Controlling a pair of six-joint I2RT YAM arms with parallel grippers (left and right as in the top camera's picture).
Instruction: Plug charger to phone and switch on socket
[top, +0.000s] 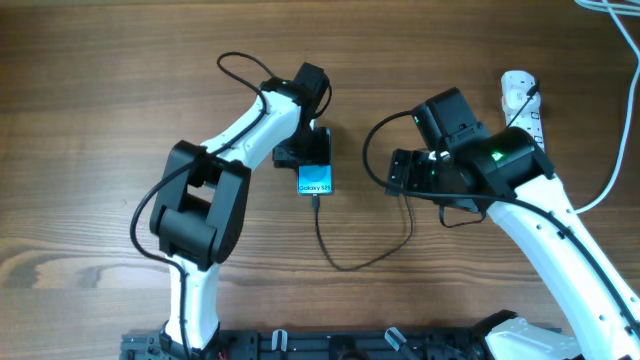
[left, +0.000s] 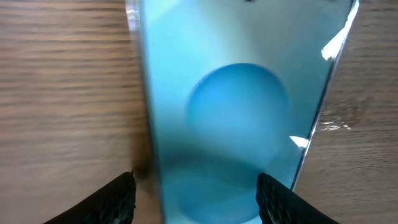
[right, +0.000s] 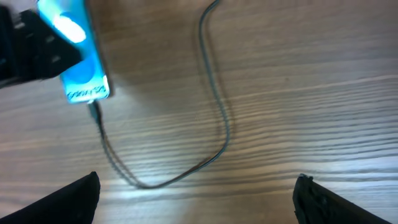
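Overhead: we see the phone (top: 314, 180) mid-table under the left gripper (top: 302, 150). The charger (top: 340, 262) loops from its bottom edge towards the right gripper (top: 400, 175). The socket (top: 525, 105) lies far right, no gripper on it.

Left wrist: jaws partly parted astride the phone's end, apparently clamping nothing.

Right wrist: jaws wide, empty; plug looks seated.

We judge plugging done, switching left.

Brown wooden table (top: 80, 100) with horizontal grain, black rail (top: 330, 345) with clips along its near edge
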